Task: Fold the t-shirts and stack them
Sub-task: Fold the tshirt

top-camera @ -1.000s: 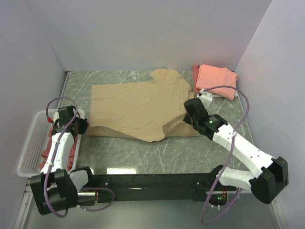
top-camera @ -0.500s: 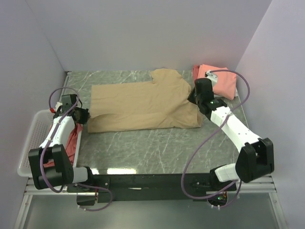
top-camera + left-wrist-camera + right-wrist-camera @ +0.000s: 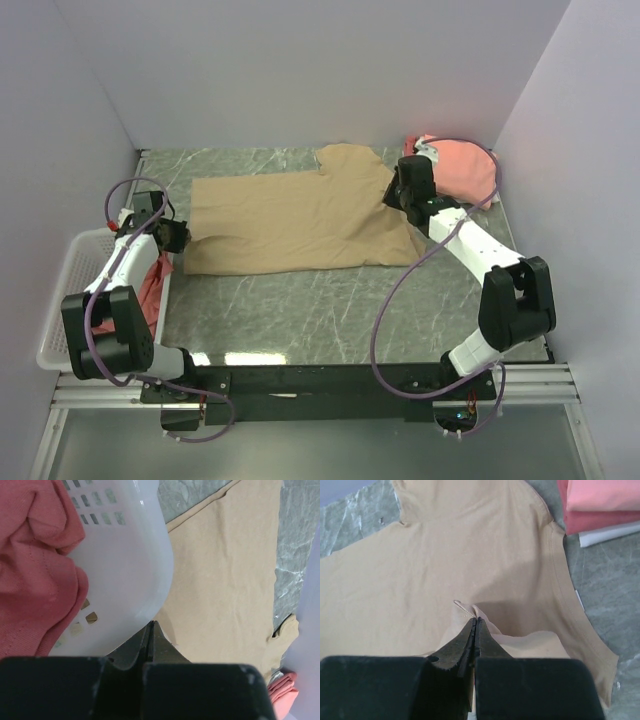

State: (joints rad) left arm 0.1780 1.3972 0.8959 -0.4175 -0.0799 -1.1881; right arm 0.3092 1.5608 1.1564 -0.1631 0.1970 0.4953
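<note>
The tan t-shirt (image 3: pixel 290 215) lies spread on the table, stretched between the two grippers, its neck end toward the right and its near side doubled over into a straight fold. The right gripper (image 3: pixel 474 622) is closed on it: a raised ridge of tan cloth runs up into the pressed-together tips, near the collar and sleeve. The left gripper (image 3: pixel 150 630) sits at the shirt's opposite, bottom edge with its fingers pressed together. Whether cloth is caught between them cannot be told.

Just beyond the right gripper, on its outer side, a salmon-pink t-shirt (image 3: pixel 602 495) rests folded on top of a dusty red t-shirt (image 3: pixel 600 520), with a white layer (image 3: pixel 610 535) under both. This stack sits in the far right corner. Right beside the left gripper, on its outer side, is the corner of a white mesh basket (image 3: pixel 135 565), holding a crumpled pink-red t-shirt (image 3: pixel 35 570). The basket stands on the table at its left edge, against the left wall.

The table (image 3: pixel 330 300) is a green-grey slab with pale marble veining, matte except for a bright strip of reflected light along its near edge. Nearer than both grippers, the slab shows bare as far as the black rail (image 3: pixel 320 380) that carries the arm bases. Plain pale lilac-white walls (image 3: pixel 300 70) close the table in at the back and on both sides.
</note>
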